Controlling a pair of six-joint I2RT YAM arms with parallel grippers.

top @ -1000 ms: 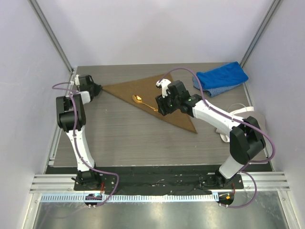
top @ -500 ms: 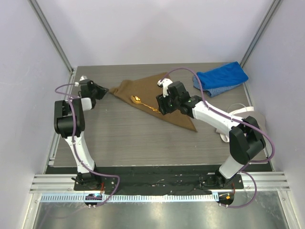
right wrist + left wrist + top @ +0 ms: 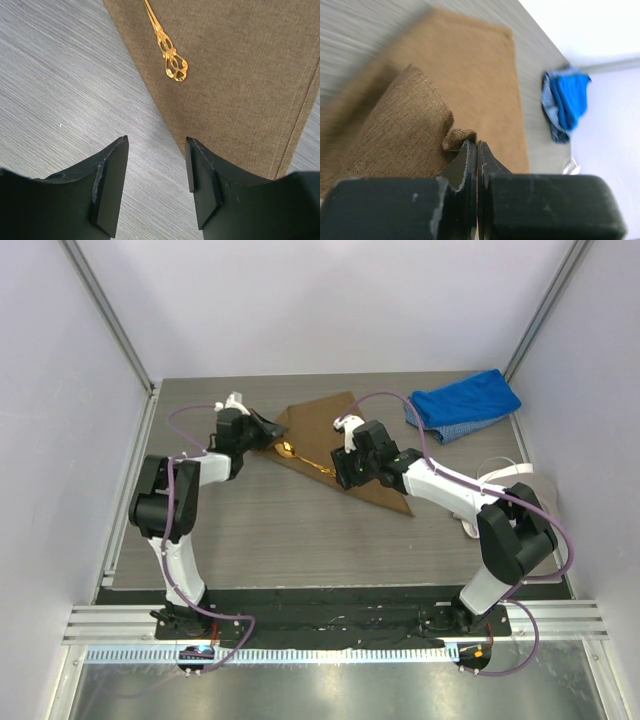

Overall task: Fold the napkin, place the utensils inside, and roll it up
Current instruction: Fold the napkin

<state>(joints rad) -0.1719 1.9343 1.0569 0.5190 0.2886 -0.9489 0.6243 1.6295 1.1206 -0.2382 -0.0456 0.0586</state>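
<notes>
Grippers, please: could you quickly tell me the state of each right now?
Left gripper: closed on a corner of the napkin.
Right gripper: open, holding nothing.

On the desk [image 3: 250, 525], the left pincer [image 3: 268, 430] meets the napkin [image 3: 322, 423] corner beside the spoon [image 3: 305, 460], the right pincer [image 3: 346, 476] by its handle.

The napkin [image 3: 470, 65] is coarse-woven matt cloth. The spoon [image 3: 288, 449] is glossy gold metal. The tabletop [image 3: 60, 90] looks like grey, fine-grained matt wood.
</notes>
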